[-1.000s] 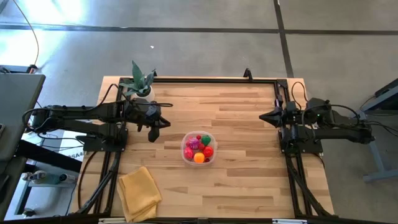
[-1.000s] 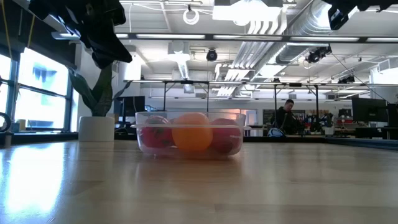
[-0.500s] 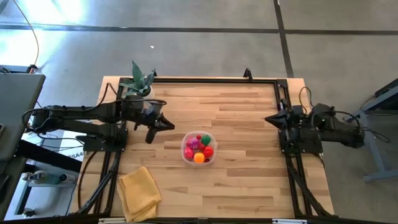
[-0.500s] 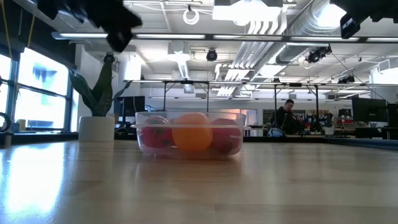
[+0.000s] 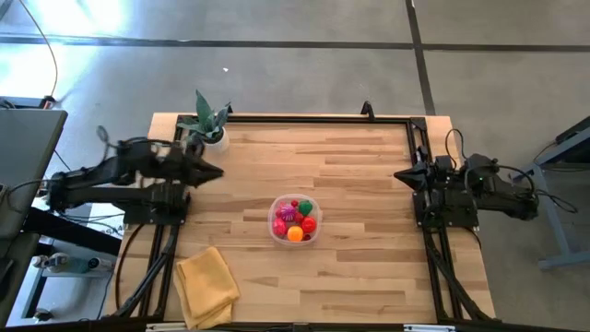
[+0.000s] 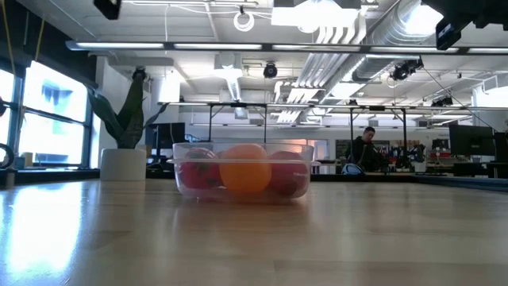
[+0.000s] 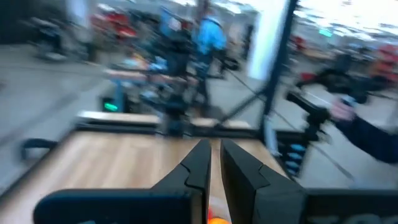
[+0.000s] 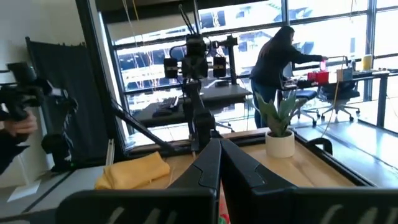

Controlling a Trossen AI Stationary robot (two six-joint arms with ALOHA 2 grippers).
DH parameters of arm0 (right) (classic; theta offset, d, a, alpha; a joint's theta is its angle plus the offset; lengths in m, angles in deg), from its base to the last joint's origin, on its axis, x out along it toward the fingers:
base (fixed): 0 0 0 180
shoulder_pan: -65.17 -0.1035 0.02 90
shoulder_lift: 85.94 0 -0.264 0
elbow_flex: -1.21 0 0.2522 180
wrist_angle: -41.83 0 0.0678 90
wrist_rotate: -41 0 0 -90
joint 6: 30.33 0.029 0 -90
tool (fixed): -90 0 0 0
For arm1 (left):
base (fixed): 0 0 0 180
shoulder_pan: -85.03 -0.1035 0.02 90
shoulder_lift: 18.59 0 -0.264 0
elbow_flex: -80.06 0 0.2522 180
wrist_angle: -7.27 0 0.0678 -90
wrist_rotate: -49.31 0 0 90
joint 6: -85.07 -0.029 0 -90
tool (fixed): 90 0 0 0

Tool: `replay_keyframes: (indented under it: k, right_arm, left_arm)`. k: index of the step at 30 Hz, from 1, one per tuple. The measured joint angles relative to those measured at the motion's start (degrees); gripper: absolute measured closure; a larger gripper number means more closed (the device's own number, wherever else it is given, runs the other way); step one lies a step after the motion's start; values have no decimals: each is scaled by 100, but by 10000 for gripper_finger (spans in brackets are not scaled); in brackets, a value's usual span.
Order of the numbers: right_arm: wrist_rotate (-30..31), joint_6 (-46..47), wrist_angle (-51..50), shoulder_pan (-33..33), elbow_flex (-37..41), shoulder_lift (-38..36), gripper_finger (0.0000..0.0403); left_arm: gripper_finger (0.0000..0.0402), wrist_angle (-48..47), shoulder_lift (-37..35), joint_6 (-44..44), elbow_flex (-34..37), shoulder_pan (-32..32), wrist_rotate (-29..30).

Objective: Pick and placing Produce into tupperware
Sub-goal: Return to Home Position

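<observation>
The tupperware (image 5: 294,219), a round clear tub, stands on the wooden table near its middle. Inside it lies the produce (image 5: 295,221): red, green, magenta and orange pieces. In the low view an orange piece (image 6: 244,168) shows through the tub's wall (image 6: 298,171). My left gripper (image 5: 219,171) hangs shut and level above the table's left part, pointing toward the right edge, well clear of the tub; its fingers (image 7: 199,167) hold nothing. My right gripper (image 5: 397,174) is shut and level at the right side, pointing toward the left edge, also with nothing in it (image 8: 219,158).
A potted plant (image 5: 205,120) stands at the far left corner. A folded yellow cloth (image 5: 206,286) lies at the near left corner. A black frame (image 5: 313,118) runs along the table's edges. People show in the room beyond the table (image 8: 273,56).
My left gripper has risen and drawn back from beside the tub toward the table's left edge, tipping from slanting down to level; it stays shut. My right gripper has drawn back a little toward the right edge. The tub and produce have kept still.
</observation>
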Motion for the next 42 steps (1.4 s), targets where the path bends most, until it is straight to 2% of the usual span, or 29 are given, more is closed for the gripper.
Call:
replay_keyframes:
  k: [5,7,13,19,23,31,39,42]
  right_arm:
    - [0,5,113,-1,-2,-1,403]
    - [1,27,108,0,-2,0,403]
    - [2,289,257,-2,61,-1,403]
    - [-2,457,800,-2,492,1,403]
    - [-37,605,1333,-4,869,1,403]
    - [-147,854,2429,-7,1626,1,403]
    - [-210,1072,2521,-5,2008,1,403]
    - [-265,1067,2501,-7,2055,8,403]
  left_arm:
    - [376,-906,-1004,15,6,-4,662]
    - [376,-934,-1301,73,77,-4,828]
    - [376,-937,-1923,186,550,-4,854]
    - [376,-285,-2658,180,1139,-4,667]
    - [376,-185,-2661,188,1349,-2,644]
    - [376,1565,-2606,339,2302,-2,262]
    - [376,2480,-2594,723,3430,-2,247]
    - [376,2444,-2586,832,3513,-2,248]
